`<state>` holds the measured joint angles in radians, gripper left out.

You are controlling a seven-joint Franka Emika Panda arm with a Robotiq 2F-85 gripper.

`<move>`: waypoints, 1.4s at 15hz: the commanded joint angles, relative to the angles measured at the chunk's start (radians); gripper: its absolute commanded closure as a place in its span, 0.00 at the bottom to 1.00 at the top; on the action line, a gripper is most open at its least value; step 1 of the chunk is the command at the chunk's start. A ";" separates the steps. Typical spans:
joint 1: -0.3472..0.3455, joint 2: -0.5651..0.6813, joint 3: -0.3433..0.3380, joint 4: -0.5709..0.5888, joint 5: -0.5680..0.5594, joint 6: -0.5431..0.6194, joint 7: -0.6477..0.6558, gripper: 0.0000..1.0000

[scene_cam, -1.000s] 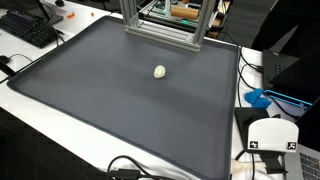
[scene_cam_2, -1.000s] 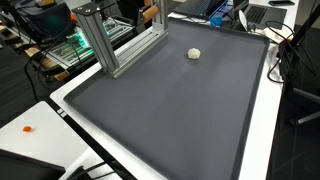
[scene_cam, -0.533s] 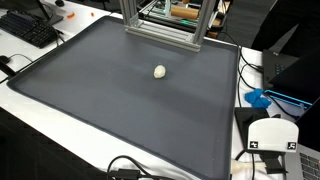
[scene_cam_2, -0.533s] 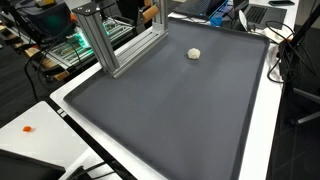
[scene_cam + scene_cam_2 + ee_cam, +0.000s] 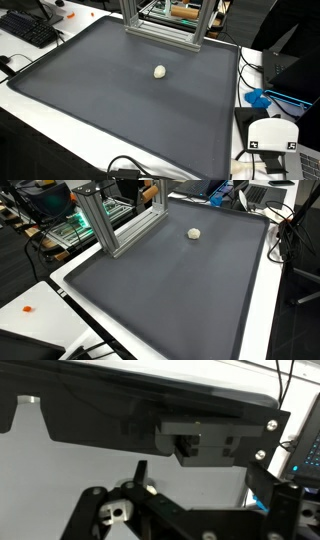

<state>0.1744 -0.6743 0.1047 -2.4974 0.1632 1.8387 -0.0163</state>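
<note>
A small off-white rounded lump [image 5: 160,71] lies alone on a large dark grey mat [image 5: 110,110]; it sits toward the far part of the mat in both exterior views [image 5: 194,234]. The arm and gripper do not show in either exterior view. In the wrist view my gripper [image 5: 200,485] has its dark fingers spread wide with nothing between them. It faces a pale surface under a black box-shaped body [image 5: 150,415]. The lump shows only in part in the wrist view, mostly hidden behind the left finger.
An aluminium frame [image 5: 160,25] stands at the mat's far edge, also seen in an exterior view [image 5: 105,225]. A black keyboard [image 5: 28,28], a blue object [image 5: 258,98], a white device [image 5: 272,135] and cables ring the mat. An orange dot [image 5: 27,309] lies on a white surface.
</note>
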 commanded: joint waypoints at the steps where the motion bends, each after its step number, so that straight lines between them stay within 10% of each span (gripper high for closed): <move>1: 0.015 -0.047 0.014 -0.054 0.027 0.015 -0.001 0.00; 21: 0.022 -0.038 0.035 -0.105 0.055 0.055 0.035 0.00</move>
<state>0.1889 -0.6917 0.1378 -2.5679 0.1867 1.8653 0.0063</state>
